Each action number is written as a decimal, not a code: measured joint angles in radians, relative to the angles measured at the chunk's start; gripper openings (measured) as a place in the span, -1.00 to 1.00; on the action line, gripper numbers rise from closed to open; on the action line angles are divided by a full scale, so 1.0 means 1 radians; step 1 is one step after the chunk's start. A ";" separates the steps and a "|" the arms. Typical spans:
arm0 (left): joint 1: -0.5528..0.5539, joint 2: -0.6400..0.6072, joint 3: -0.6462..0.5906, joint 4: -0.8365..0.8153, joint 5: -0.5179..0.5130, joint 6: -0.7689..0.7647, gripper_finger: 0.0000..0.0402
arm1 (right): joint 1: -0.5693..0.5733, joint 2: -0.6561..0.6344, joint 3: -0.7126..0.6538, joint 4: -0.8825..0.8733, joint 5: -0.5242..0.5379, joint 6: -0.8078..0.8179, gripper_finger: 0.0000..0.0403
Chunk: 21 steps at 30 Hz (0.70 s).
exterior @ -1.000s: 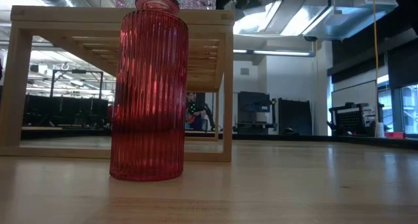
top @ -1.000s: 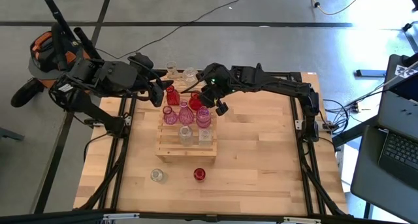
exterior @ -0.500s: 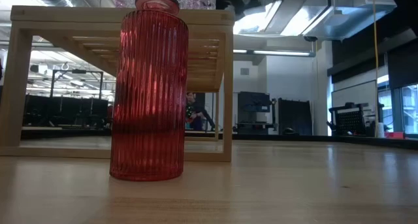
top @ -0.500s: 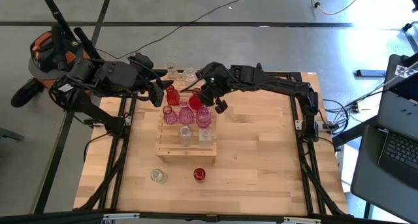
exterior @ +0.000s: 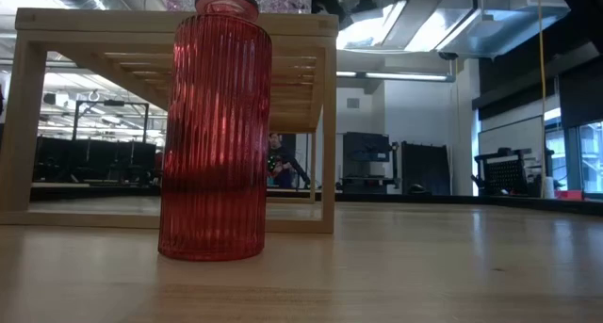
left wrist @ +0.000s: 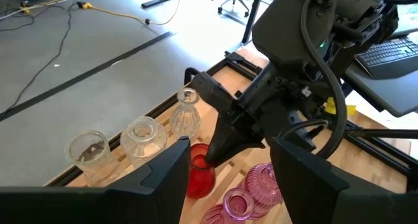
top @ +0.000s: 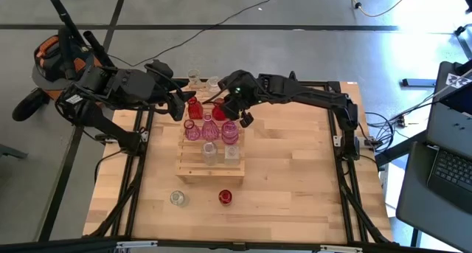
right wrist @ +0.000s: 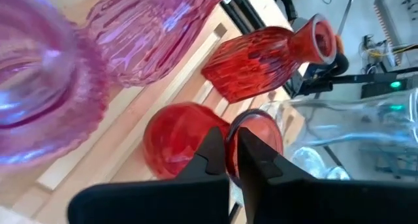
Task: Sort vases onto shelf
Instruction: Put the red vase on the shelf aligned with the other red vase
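No readable text, label, brand or number shows in any view — nothing legible.

A laptop (top: pixel 448 172) sits beside the table (top: pixel 295 186).

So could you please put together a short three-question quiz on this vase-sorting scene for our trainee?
1. True or false: the right gripper is shut on the rim of a round red vase at the back of the shelf.
2. Which vases stand on the table in front of the shelf?
A. two pink ones
B. one clear vase and one ribbed red vase
C. three clear ones
3. Fill in: the left gripper, beside the shelf's back corner, holds ____.

Key
1. True.
2. B.
3. Nothing; its jaws stand apart with only air between them.
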 joint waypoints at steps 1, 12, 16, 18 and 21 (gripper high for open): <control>0.000 0.000 0.000 0.000 0.000 0.000 0.02 | 0.000 0.003 0.000 0.007 0.000 -0.004 -1.00; 0.000 0.000 0.000 0.000 0.000 0.000 0.02 | 0.000 0.019 0.002 0.044 -0.009 -0.006 -1.00; 0.000 0.000 0.000 0.000 0.000 0.000 0.02 | 0.000 0.019 0.002 0.051 -0.009 -0.012 -1.00; 0.000 0.000 0.000 0.000 0.000 0.000 0.02 | 0.000 0.019 0.002 0.052 -0.014 -0.018 -1.00; 0.000 0.000 0.000 0.000 0.000 0.000 0.02 | 0.000 0.019 0.002 0.054 -0.019 -0.027 -1.00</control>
